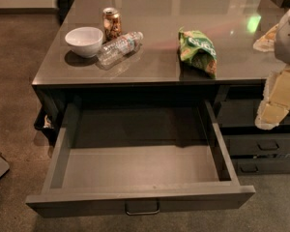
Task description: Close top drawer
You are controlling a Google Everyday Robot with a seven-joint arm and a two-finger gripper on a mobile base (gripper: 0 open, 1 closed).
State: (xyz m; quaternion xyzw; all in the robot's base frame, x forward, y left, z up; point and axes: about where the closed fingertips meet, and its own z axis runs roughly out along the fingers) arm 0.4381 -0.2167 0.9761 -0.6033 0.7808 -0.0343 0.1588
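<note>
Charcoal top drawer is pulled fully out, front toward camera, handle low-centre. Gripper hangs up-right of it; it's fully open. You'll push the front straight back.

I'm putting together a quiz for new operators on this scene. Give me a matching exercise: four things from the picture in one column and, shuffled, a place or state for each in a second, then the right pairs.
Things
1. top drawer
2. water bottle
3. white bowl
4. gripper

Places or states
A. lying on its side on the tabletop
B. at the right edge of the view, in front of the slimmer drawers
C. pulled out, nothing visible inside
D. upright, near the tabletop's left end

Pairs: 1-C, 2-A, 3-D, 4-B.
</note>
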